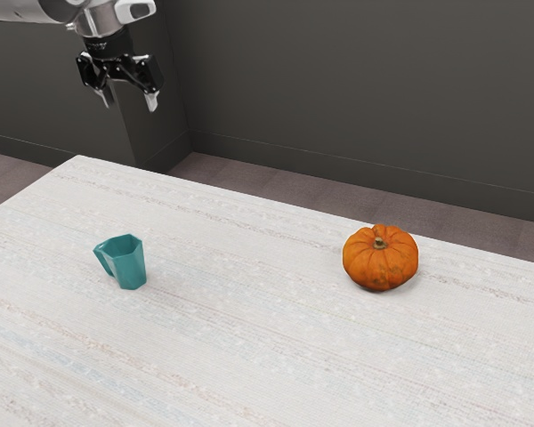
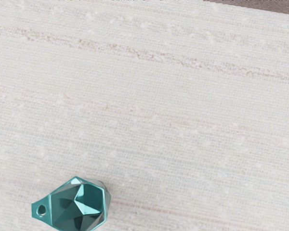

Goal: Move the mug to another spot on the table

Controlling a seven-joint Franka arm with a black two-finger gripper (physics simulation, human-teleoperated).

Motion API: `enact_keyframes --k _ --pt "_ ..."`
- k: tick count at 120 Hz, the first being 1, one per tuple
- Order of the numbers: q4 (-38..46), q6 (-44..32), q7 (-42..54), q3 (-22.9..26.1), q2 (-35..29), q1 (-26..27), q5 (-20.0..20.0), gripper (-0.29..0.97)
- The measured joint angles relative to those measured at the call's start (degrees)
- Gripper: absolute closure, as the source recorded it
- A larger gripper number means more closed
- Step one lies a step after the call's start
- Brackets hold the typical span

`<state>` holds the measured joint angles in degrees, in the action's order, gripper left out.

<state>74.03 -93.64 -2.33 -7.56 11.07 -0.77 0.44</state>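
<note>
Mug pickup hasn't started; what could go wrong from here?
1. The gripper hangs open high over the table, far from the mug; a slightly off descent could knock the upright mug over.
2. Its faceted walls and side handle may make the grasp slip or twist.
3. The pumpkin sits toward the exterior view's right; a drop-off there could bump it.

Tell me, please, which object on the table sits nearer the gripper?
The teal faceted mug, almost under the black gripper; the orange pumpkin sits farther away.
</note>
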Motion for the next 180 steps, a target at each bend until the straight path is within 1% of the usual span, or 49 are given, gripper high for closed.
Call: enact_keyframes --k 19,31,47,55,65,79,90,105,113,121,127,131,142,155,180 --pt "0.5 -0.2 -0.4 0.1 1.1 0.0 2.0 0.0" --pt "2.3 -0.1 -0.6 0.0 1.4 0.0 3.5 0.0" --pt "6.9 -0.3 -0.8 -2.5 3.6 0.0 4.6 0.0" --pt "9.6 -1.0 -1.1 -4.3 4.3 0.1 4.1 0.0" --pt "14.3 -3.0 -1.7 -6.9 3.7 0.2 1.4 0.0" --pt "21.2 -7.3 -3.9 -10.2 1.6 0.4 -3.9 0.0" --pt "25.5 -11.6 -6.6 -11.4 -0.2 0.5 -7.2 0.0" --pt "30.5 -16.3 -13.1 -11.8 -2.4 0.5 -9.4 0.0" --pt "32.2 -17.9 -17.2 -13.3 -3.0 0.7 -10.0 0.0" --pt "33.5 -19.1 -21.2 -15.2 -2.4 0.6 -10.4 0.0" --pt "34.0 -19.8 -23.8 -16.3 -1.2 0.4 -11.8 0.0" --pt "34.8 -20.6 -25.5 -16.8 -0.6 0.3 -13.3 0.0" --pt "37.9 -23.6 -29.8 -18.2 0.3 0.4 -19.1 0.0" --pt "38.8 -26.4 -34.4 -20.2 2.5 0.3 -25.0 0.0" --pt "38.5 -30.5 -41.2 -20.9 7.1 0.3 -33.9 0.0"
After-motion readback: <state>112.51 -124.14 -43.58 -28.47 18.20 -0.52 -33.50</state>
